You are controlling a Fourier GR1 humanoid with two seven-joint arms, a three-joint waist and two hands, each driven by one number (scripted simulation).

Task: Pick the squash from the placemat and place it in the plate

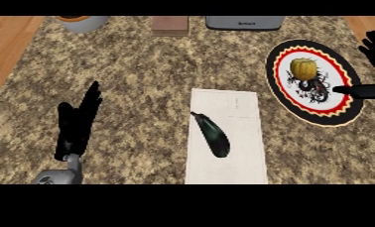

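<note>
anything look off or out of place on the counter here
Nothing spilled or damaged. The yellow squash already sits upright on the plate, while a dark eggplant lies diagonally on the placemat.

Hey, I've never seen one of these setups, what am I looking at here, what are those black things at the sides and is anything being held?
This is one view from a humanoid robot's head, looking steeply down at a speckled stone counter. The black shape at lower left is the robot's left hand, open, resting and holding nothing. At the right edge, only parts of the right hand show over a plate's rim, with nothing visibly held.

On the counter lies a white placemat with a dark eggplant on it. The patterned plate already carries a yellow squash. Along the far edge stand a grey pot, a brown block and a grey appliance.
</note>
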